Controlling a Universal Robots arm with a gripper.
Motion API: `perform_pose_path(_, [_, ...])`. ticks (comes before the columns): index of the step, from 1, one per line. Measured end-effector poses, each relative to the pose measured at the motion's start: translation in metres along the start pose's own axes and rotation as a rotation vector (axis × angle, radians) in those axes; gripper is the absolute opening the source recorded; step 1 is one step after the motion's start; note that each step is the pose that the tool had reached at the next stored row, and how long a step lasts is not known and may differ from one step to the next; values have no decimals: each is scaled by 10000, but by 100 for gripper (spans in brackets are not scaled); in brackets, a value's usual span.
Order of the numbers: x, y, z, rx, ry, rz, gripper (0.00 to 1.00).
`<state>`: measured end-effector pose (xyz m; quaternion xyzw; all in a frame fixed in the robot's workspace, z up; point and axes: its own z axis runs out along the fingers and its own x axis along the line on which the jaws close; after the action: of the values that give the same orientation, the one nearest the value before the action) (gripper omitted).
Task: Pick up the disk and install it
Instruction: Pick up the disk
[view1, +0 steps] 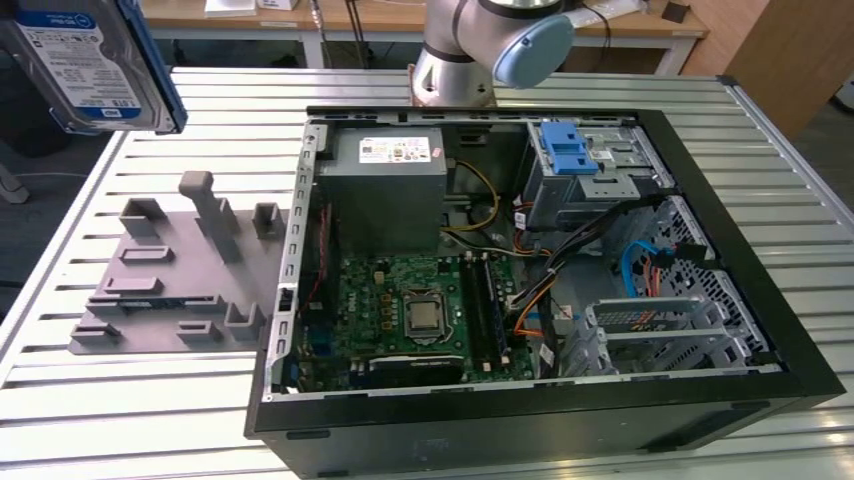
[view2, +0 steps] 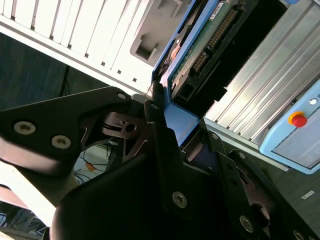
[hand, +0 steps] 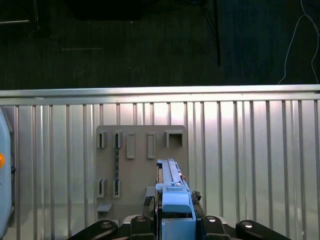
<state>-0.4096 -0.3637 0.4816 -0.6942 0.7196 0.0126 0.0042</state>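
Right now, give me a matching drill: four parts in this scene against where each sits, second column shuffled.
Things:
1. flat silver-grey hard disk with blue side rails
2. large grey metal power-supply box
3. silver metal cage with blue plastic latch
4. grey plastic slotted fixture plate

Places:
A. inside the open black computer case, far corner at the exterior view's right
B. flat on the slatted metal table, at the exterior view's left of the case
C. off the table, clamped between the shut jaws
D. inside the case, far side, at the exterior view's left

Pairs: 1-C, 2-D, 3-A, 4-B

Open black computer case (view1: 534, 410) on slatted metal table (view1: 120, 400), grey slotted holder (view1: 167, 285) beside it, green motherboard (view1: 387, 300) inside.
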Motion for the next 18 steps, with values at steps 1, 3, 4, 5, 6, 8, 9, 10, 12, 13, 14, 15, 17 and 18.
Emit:
perform_pose_path(1, [11,-16,-1,0,0,0,37])
perform_pose_path(3, [34,-50,-1,0,-1,0,37])
perform_pose_path(4, [44,-66,-2,0,-1,1,37])
perform_pose_path(5, [55,-83,-2,0,-1,1,37])
perform_pose_path(6, [64,-98,-3,0,-1,0,37])
perform_pose_path(8, [82,-131,-3,0,-1,0,37])
perform_pose_path(9, [93,-148,-4,0,-2,0,37])
perform_pose_path(10, [101,-158,-4,-1,-1,0,37])
perform_pose_path(12, [118,-178,-4,0,-2,0,37])
perform_pose_path(13, [124,-189,-5,-1,-2,0,37])
perform_pose_path(14, [131,-196,-5,0,-2,1,37])
perform_pose_path(15, [139,-208,-6,-1,-2,1,37])
perform_pose_path(17, [154,-247,-7,-1,-2,1,37])
perform_pose_path(18, [165,-268,-7,-1,-1,1,37])
